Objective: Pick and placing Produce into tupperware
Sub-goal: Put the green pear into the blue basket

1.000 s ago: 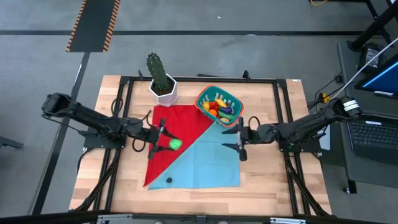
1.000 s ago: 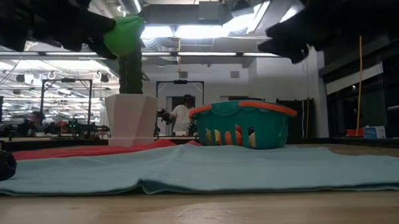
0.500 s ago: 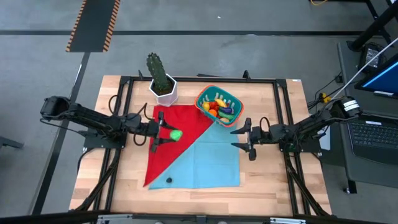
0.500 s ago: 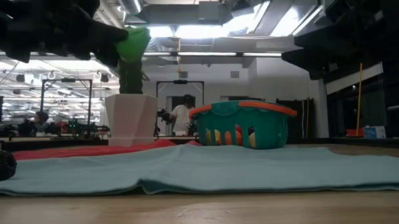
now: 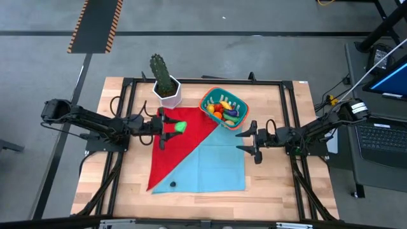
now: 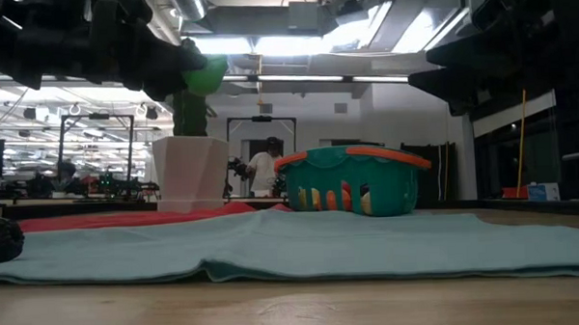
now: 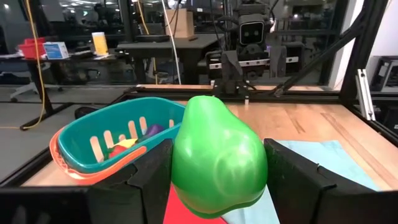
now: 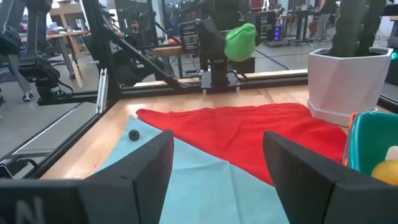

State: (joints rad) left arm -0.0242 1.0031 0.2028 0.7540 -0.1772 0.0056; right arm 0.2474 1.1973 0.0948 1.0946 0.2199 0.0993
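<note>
A green pear-shaped piece of Produce [image 7: 217, 152] hangs above the red part of the cloth [image 5: 184, 146], with my left gripper [image 5: 170, 128] shut on it. To its right stands the teal tupperware [image 5: 223, 107] with an orange rim, and several coloured pieces lie inside it. My right gripper [image 5: 250, 141] stands open over the teal cloth's right edge with nothing between its fingers [image 8: 143, 168]. A small dark piece [image 5: 172, 184] lies on the cloth near its front edge. My left gripper pinches the green piece by its two opposite sides [image 7: 181, 155] between its two fingers [image 7: 149, 177]. The fingers lie level and come from the table's left. The piece is lifted clear of the cloth and its rounded end [image 5: 182, 126] sticks out beyond the fingertips.
A tall green cactus in a white pot [image 5: 166, 89] stands at the far edge, close behind my left gripper. The red and teal cloth covers the table's middle. A black frame [image 5: 203, 81] runs around the work area. A laptop [image 5: 381, 137] sits off the table's right.
My left gripper has swung with the green piece toward the table's far edge and the tupperware, turning as it went; the piece stays clear of the cloth. My right gripper has drawn back a little toward the right edge and sunk, then kept still.
</note>
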